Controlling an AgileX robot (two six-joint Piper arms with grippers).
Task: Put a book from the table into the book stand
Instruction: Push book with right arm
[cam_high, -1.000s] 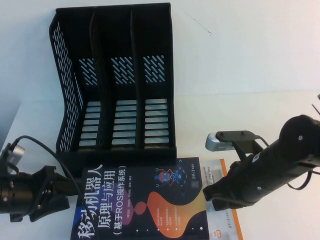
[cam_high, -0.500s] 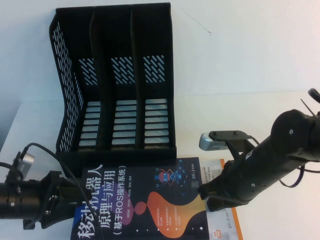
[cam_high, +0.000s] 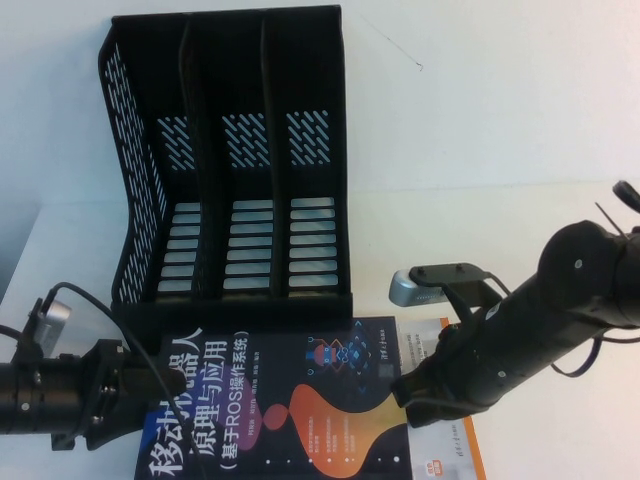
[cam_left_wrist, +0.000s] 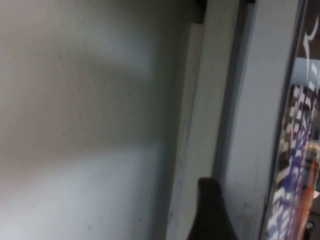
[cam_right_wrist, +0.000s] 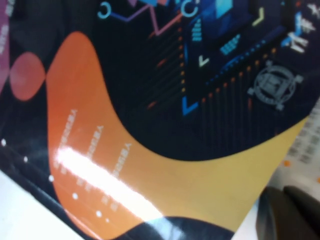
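The dark book (cam_high: 290, 410) with a white Chinese title and orange and pink blobs lies flat on the white table (cam_high: 500, 130), in front of the black three-slot book stand (cam_high: 230, 160). My left gripper (cam_high: 155, 385) is partly open, its tip against the book's left edge. In the left wrist view that tip (cam_left_wrist: 210, 215) rests beside the book's page edge (cam_left_wrist: 200, 125). My right gripper (cam_high: 405, 392) is shut at the book's right edge. In the right wrist view it (cam_right_wrist: 290, 215) sits just off the book's cover (cam_right_wrist: 150, 100).
A white book with an orange border (cam_high: 455, 440) lies partly under the dark book on its right side. The book stand's three slots hold nothing. The table's front edge is close below the books.
My left gripper has moved right until it meets the book's left edge. My right gripper has shifted slightly left along the book's right edge.
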